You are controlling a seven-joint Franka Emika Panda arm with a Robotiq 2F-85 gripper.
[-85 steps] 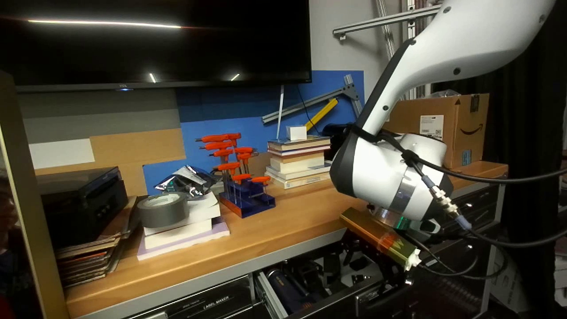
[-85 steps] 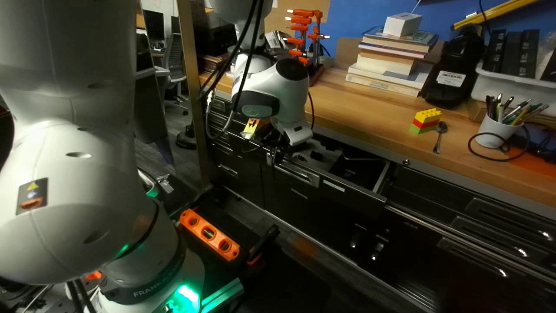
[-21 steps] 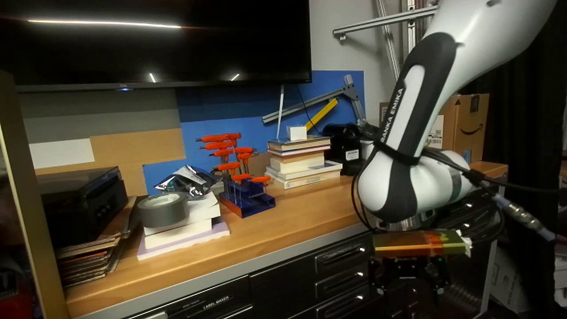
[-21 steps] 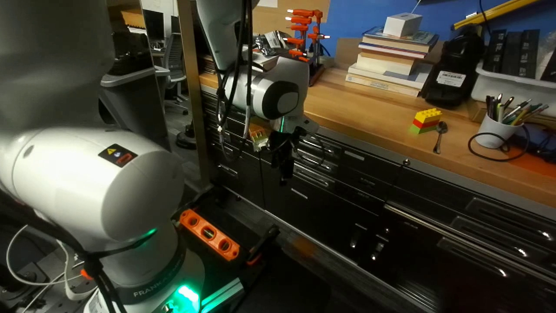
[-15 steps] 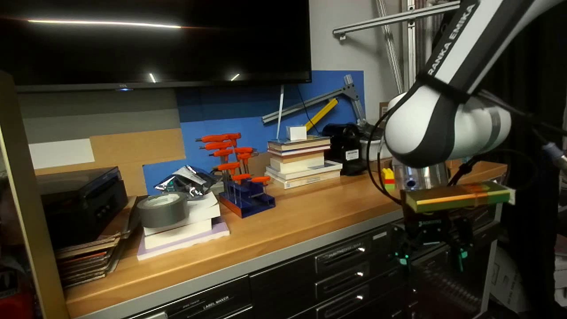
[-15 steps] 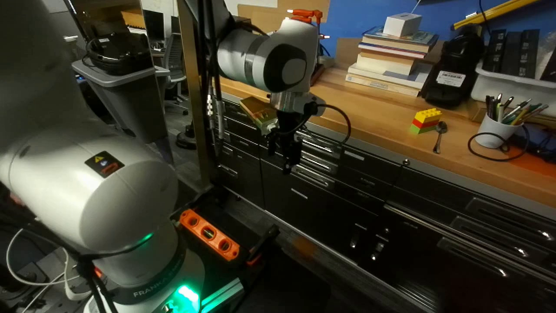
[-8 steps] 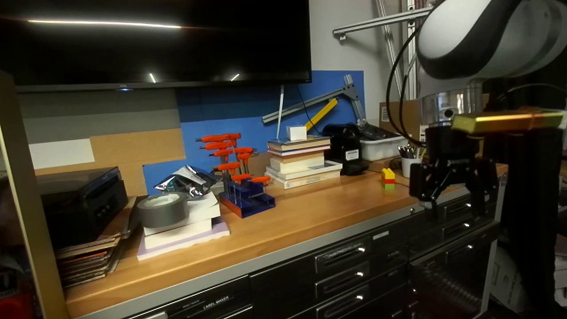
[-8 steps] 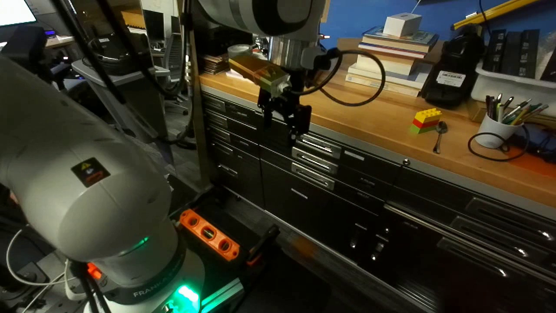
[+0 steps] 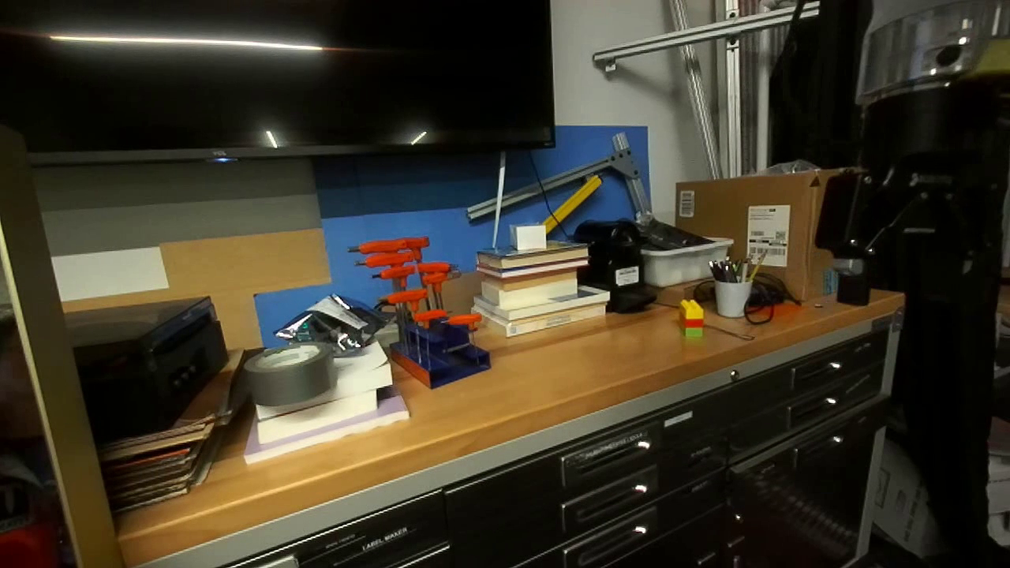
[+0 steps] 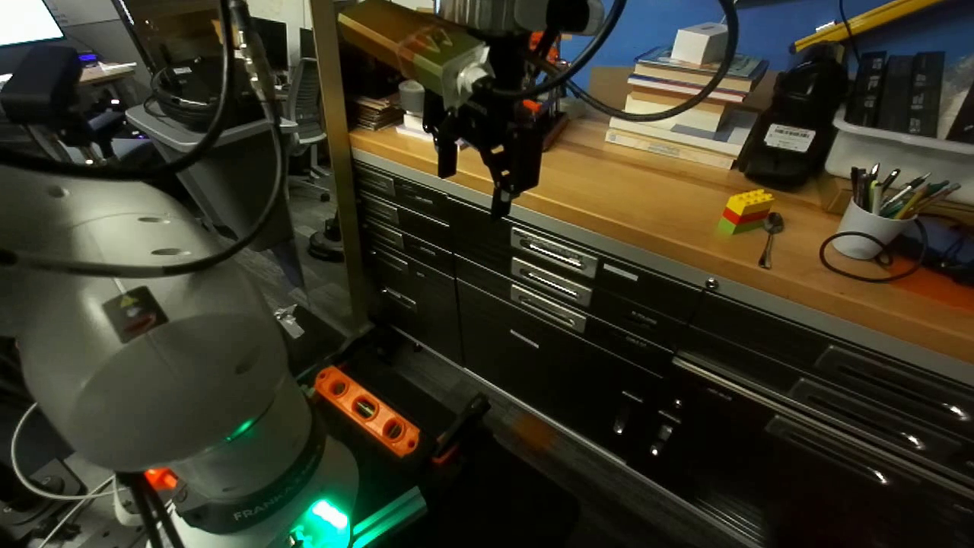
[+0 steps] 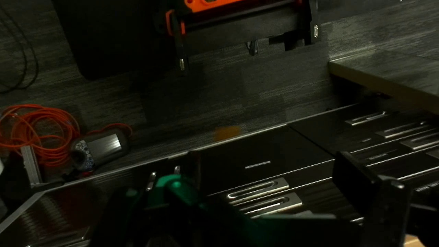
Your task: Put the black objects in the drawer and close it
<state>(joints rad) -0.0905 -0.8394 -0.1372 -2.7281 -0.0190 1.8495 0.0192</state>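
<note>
The drawer [image 10: 554, 253] is shut, flush with the dark cabinet front just under the bench top; its long handle also shows in an exterior view [image 9: 607, 450]. The black objects are not in view; the inside of the drawer is hidden. My gripper [image 10: 475, 184] is open with nothing between its fingers. It hangs above and in front of the drawer, apart from its handle. In the wrist view the fingers of the gripper [image 11: 264, 185] are spread wide, with handles of lower drawers showing between them; the top drawer is mostly covered.
Wooden bench top [image 10: 639, 198] bears a book stack [image 10: 677, 106], toy bricks [image 10: 746, 211], a spoon [image 10: 770, 240], a pen cup [image 10: 871, 228] and the red-handled hex key stand [image 9: 442, 355]. A cart with an orange level [image 10: 367, 409] stands on the floor before the cabinet.
The drawer stood open several seconds ago with my gripper at its front; it is now shut. The gripper has since risen and backed away from the cabinet, staying open.
</note>
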